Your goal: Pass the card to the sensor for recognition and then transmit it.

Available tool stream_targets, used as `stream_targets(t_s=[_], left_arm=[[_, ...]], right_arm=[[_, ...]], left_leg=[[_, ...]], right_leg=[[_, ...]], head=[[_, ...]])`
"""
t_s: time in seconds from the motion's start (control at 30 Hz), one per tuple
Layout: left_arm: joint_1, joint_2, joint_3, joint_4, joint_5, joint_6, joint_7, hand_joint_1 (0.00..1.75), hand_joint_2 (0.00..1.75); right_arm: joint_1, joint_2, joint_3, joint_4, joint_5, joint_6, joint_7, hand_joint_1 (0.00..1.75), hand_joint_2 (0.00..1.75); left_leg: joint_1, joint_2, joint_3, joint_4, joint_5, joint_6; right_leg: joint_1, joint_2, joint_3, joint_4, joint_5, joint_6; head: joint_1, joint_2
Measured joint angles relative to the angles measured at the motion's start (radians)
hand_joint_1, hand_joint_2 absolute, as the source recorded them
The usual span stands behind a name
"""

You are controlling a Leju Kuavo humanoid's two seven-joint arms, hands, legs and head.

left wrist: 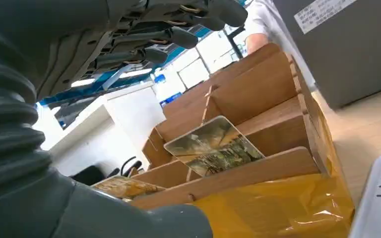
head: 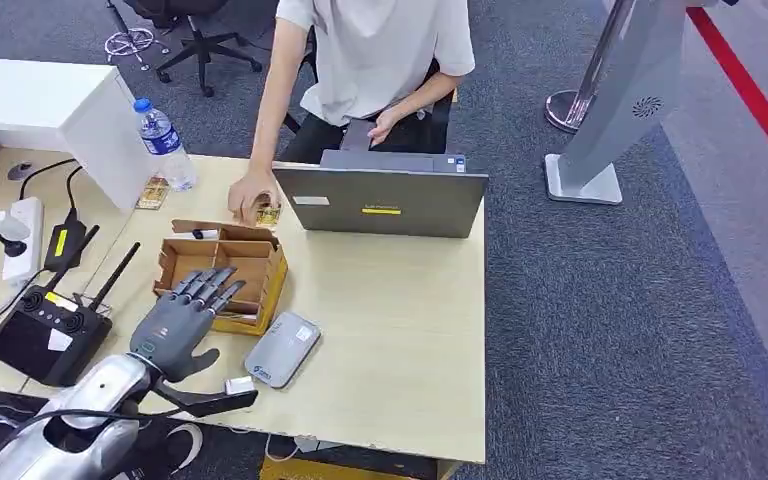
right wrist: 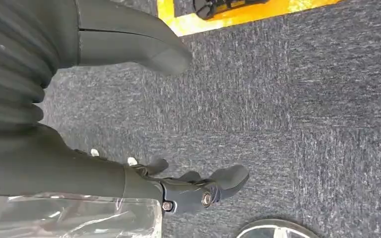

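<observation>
A laptop (head: 380,202) and water bottle (head: 165,143) stand on the counter (head: 400,330); a person (head: 365,60) sits behind

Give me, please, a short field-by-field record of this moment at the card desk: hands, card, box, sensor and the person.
left hand: fingers apart, holding nothing, over the near edge of the cardboard box
right hand: hanging over grey carpet, holding nothing, fingers loosely apart
card: leaning in a compartment of the box, not yet held
sensor: grey reader flat on the table beside the box
person: hand on the table behind the box, beside the laptop
</observation>
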State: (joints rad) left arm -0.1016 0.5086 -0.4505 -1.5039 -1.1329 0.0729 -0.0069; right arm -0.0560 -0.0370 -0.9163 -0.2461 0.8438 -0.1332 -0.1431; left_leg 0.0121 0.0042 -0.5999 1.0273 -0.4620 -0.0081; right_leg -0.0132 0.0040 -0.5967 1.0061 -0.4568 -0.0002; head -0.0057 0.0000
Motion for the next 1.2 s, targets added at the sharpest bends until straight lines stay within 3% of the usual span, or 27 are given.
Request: stream_targets(t_s=[0.33, 0.87, 1.0, 1.2], left_arm=[[-0.02, -0.084, 0.008, 0.084, -0.026, 0.028, 0.027, 0.0, 1.75], [-0.027, -0.127, 0.038, 0.123, -0.037, 0.047, 0.039, 0.0, 1.75], [-0.022, -0.14, 0.074, 0.12, -0.042, 0.086, 0.063, 0.0, 1.75], [0.005, -0.152, 0.135, 0.102, -0.034, 0.092, 0.066, 0.0, 1.75]], right_arm=[[-0.002, 0.0, -0.016, 0.0, 0.016, 0.007, -0.001, 0.0, 1.75], [-0.002, 0.0, -0.028, 0.0, 0.045, 0.007, -0.003, 0.0, 1.75], [-0.002, 0.0, -0.045, 0.0, 0.054, 0.006, 0.0, 0.0, 1.75], [-0.002, 0.0, -0.058, 0.0, 0.069, 0.007, 0.0, 0.0, 1.75]], left_leg=[[0.0, 0.0, 0.0, 0.0, 0.0, 0.0], [0.0, 0.0, 0.0, 0.0, 0.0, 0.0], [0.0, 0.0, 0.0, 0.0, 0.0, 0.0], [0.0, 0.0, 0.0, 0.0, 0.0, 0.0]], right_leg=[[0.0, 0.0, 0.0, 0.0, 0.0, 0.0], [0.0, 0.0, 0.0, 0.0, 0.0, 0.0], [0.0, 0.0, 0.0, 0.0, 0.0, 0.0], [0.0, 0.0, 0.0, 0.0, 0.0, 0.0]], head=[[0.0, 0.0], [0.0, 0.0], [0.0, 0.0], [0.0, 0.0]])
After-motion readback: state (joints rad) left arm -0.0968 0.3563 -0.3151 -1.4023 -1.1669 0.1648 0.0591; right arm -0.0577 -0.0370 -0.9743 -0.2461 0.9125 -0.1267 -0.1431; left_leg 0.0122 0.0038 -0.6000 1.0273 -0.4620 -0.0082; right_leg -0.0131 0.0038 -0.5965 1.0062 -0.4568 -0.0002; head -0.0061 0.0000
